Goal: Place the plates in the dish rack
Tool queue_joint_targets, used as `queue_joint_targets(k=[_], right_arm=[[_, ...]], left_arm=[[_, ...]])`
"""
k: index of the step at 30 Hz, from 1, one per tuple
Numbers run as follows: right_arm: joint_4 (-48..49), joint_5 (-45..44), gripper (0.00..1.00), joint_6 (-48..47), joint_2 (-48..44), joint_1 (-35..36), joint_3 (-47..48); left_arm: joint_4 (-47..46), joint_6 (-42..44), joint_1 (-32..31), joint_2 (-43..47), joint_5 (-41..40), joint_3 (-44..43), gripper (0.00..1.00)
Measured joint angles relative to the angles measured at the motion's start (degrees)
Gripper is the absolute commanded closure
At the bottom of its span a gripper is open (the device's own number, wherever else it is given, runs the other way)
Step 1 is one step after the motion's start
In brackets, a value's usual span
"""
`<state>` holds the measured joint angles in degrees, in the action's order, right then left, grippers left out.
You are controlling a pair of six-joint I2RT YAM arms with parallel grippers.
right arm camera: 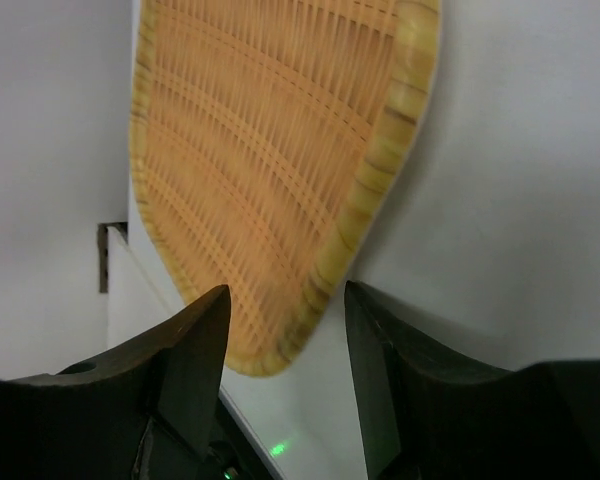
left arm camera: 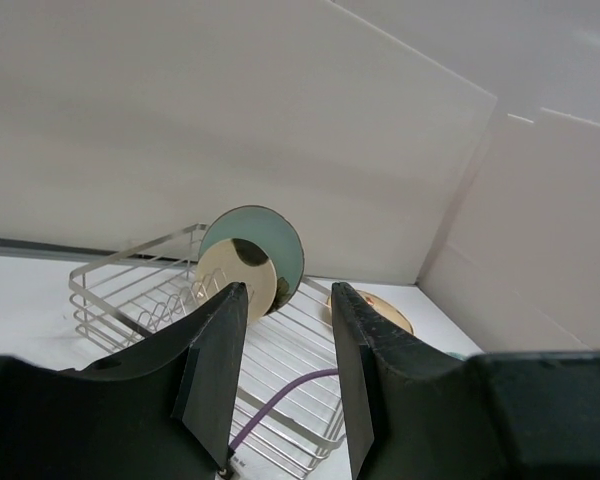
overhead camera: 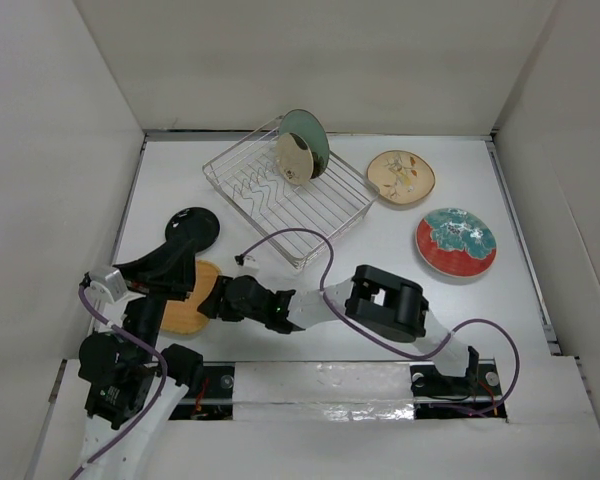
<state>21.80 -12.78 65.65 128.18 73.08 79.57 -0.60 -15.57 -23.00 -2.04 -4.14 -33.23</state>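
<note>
The dish rack [overhead camera: 325, 205] holds a glossy green plate [overhead camera: 312, 135] and a cream plate with a black patch [overhead camera: 292, 160], both upright; the left wrist view shows the rack [left arm camera: 130, 290], green plate [left arm camera: 280, 240] and cream plate [left arm camera: 225, 275]. The orange-tan plate [overhead camera: 185, 312] lies flat at the front left. My right gripper [overhead camera: 210, 299] is open at its right edge, and that rim [right arm camera: 270, 130] sits between the open jaws [right arm camera: 285, 300]. My left gripper [overhead camera: 185, 243] is open and empty [left arm camera: 287, 300], raised over the black plate [overhead camera: 204, 222]. The beige floral plate [overhead camera: 400, 176] and the red-rimmed teal plate [overhead camera: 455, 243] lie flat on the right.
A purple cable [overhead camera: 310, 235] arcs from the right arm across the rack's near corner, and also shows in the left wrist view [left arm camera: 290, 390]. White walls enclose the table on the left, back and right. The left arm [overhead camera: 130, 300] hangs over part of the orange-tan plate.
</note>
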Motion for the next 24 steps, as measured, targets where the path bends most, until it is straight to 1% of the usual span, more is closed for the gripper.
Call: queue_joint_targets(k=[2, 5, 7, 8, 10, 11, 14, 16, 18, 22, 24], right_arm=[[1.22, 1.14, 0.47, 1.77, 1.44, -0.52, 1.25], [2.95, 2.56, 0.53, 4.55, 3.37, -1.22, 2.62], [4.26, 3.1, 0.68, 6.34, 4.46, -1.64, 2.97], [4.44, 3.21, 0.88, 7.43, 4.92, -1.84, 3.02], [6.36, 3.48, 0.98, 10.91, 5.77, -2.16, 2.71], [7.17, 3.87, 1.0, 11.17, 5.92, -2.21, 2.6], [10.56, 3.13, 1.0, 13.09, 5.64, -1.68, -0.37], [12.76, 2.38, 1.0, 13.27, 3.78, -0.94, -4.11], [13.0, 1.03, 1.0, 12.76, 0.31, 0.04, -8.81], [9.68, -3.8, 1.0, 7.63, -6.78, 2.99, -14.27], [7.8, -6.6, 1.0, 2.69, -11.45, 4.07, -15.91]], left_arm=[[0.0, 0.0, 0.0, 0.35, 0.07, 0.0, 0.64], [0.02, 0.0, 0.0, 0.59, 0.09, 0.0, 0.64], [0.0, 0.02, 0.0, 0.81, 0.11, 0.0, 0.63], [0.0, 0.0, 0.0, 0.9, 0.13, 0.0, 0.64], [0.0, 0.0, 0.0, 1.01, 0.24, 0.0, 0.64], [-0.02, 0.0, 0.0, 1.03, 0.31, 0.0, 0.64], [0.0, 0.0, 0.0, 1.03, 0.5, 0.0, 0.64], [0.0, 0.0, 0.0, 1.03, 0.57, 0.0, 0.64], [0.0, 0.0, 0.0, 1.03, 0.61, 0.0, 0.64], [-0.02, 0.04, 0.0, 1.01, 0.5, 0.0, 0.64], [-0.02, 0.04, 0.0, 0.98, 0.46, -0.07, 0.64]])
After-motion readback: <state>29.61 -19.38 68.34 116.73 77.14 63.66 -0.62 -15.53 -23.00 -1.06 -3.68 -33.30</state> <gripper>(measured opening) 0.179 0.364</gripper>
